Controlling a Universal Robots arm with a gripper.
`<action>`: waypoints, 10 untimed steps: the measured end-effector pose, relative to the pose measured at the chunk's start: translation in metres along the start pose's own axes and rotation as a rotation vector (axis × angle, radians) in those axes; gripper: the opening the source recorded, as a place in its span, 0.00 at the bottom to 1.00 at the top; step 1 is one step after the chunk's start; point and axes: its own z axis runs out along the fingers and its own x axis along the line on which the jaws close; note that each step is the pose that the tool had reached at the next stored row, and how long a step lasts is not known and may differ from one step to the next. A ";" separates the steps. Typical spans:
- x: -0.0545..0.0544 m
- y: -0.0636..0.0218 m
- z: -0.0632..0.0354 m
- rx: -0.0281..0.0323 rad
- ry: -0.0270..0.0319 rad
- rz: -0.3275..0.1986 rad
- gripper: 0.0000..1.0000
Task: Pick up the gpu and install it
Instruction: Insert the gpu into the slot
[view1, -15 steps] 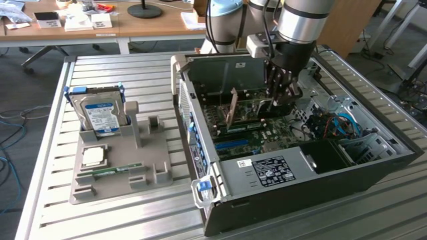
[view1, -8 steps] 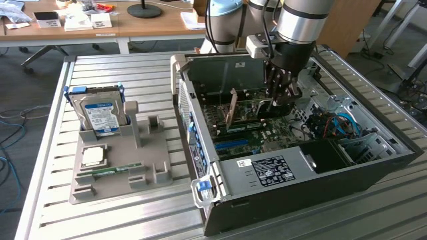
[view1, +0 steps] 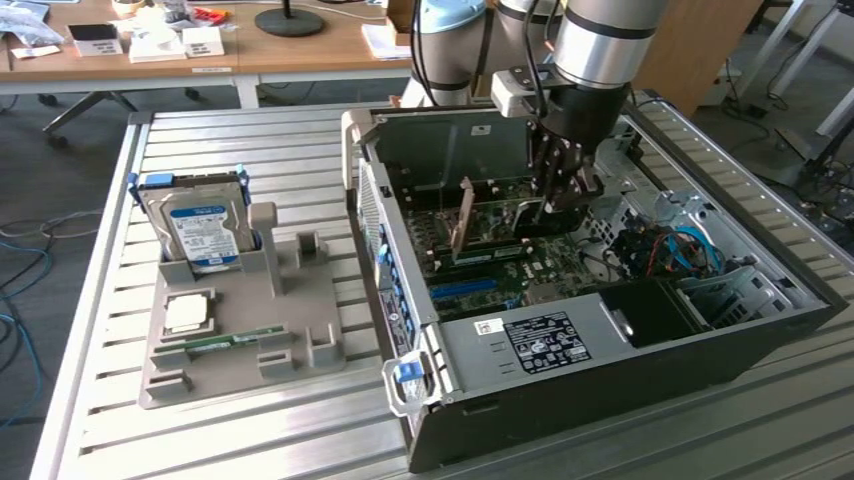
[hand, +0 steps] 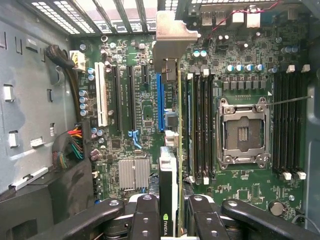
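Black two-finger claw (hand: 172, 221) is clamped on the gpu (hand: 168, 172), a thin dark card with a silver end bracket, held edge-on over the green motherboard (hand: 142, 107). The silver-grey arm (view1: 597, 45) stands vertical at upper centre of the exterior view, reaching into the open dark computer case (view1: 601, 400).

One robot arm (view1: 601, 40) with one gripper (view1: 561, 205). One open computer case (view1: 601, 400) holding one motherboard (hand: 145, 100), which has one CPU socket (hand: 243, 131) and one gpu (hand: 169, 170). One gray holder tray (view1: 247, 375) carrying one hard drive (view1: 203, 232), one processor chip (view1: 186, 313) and one memory stick (view1: 220, 343). One slatted metal table (view1: 200, 440).
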 end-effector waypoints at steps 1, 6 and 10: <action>0.000 0.0000 0.0000 0.0000 0.0000 0.000 0.27; 0.000 0.0003 0.0026 0.0001 -0.0001 0.000 0.27; 0.000 0.0010 0.0044 0.0001 0.0003 0.000 0.27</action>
